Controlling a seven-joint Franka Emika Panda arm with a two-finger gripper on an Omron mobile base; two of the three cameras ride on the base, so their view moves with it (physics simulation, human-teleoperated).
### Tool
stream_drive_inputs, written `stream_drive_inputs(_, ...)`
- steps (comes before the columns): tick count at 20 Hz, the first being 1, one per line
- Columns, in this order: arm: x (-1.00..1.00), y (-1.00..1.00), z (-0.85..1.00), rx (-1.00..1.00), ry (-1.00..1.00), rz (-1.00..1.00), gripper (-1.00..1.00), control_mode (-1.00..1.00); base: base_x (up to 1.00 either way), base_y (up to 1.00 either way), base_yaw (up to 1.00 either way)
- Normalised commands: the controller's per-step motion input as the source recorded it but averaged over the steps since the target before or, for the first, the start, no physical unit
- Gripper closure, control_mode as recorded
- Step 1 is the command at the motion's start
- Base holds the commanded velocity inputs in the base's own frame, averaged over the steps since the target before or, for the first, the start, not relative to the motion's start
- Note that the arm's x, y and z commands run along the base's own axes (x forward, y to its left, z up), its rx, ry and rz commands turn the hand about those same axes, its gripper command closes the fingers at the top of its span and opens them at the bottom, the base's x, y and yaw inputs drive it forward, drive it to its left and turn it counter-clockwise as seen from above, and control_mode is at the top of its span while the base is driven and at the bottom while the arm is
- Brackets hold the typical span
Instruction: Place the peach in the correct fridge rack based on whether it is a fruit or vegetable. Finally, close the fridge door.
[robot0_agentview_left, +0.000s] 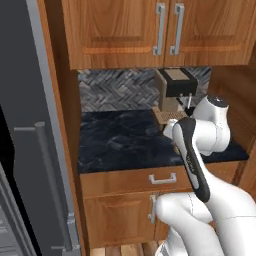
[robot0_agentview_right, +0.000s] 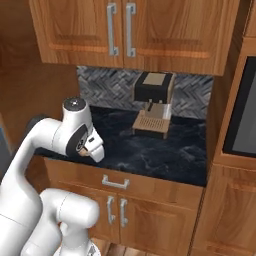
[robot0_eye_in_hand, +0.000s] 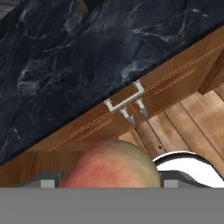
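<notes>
**Peach held over the surface's front edge**

The gripper (robot0_eye_in_hand: 109, 183) has its jaws clamped on the peach (robot0_eye_in_hand: 109, 168), held above the front edge of the dark marble surface (robot0_eye_in_hand: 65, 57), over a drawer handle (robot0_eye_in_hand: 124, 99). Farther back, a coffee machine (robot0_agentview_right: 152, 102) stands against the rear edge, below wooden cabinets (robot0_agentview_right: 125, 30).

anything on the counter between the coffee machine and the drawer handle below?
Nothing: bare black marble counter from the coffee machine to the front edge above the drawer handle, seen in the right base view.
</notes>
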Motion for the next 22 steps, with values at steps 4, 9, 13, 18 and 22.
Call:
stream_drive_inputs(4,0.0,0.0,0.0,0.0,0.0,0.0,1.0,1.0,-1.0,0.09,0.4)
stream_drive_inputs(9,0.0,0.0,0.0,0.0,0.0,0.0,1.0,1.0,-1.0,0.47,0.53)
stream_drive_inputs(13,0.0,0.0,0.0,0.0,0.0,0.0,1.0,1.0,-0.65,0.71,0.77)
stream_drive_inputs(18,0.0,0.0,0.0,0.0,0.0,0.0,1.0,1.0,-0.03,1.0,0.68)
stream_drive_inputs(22,0.0,0.0,0.0,0.0,0.0,0.0,1.0,1.0,0.75,1.0,0.38)
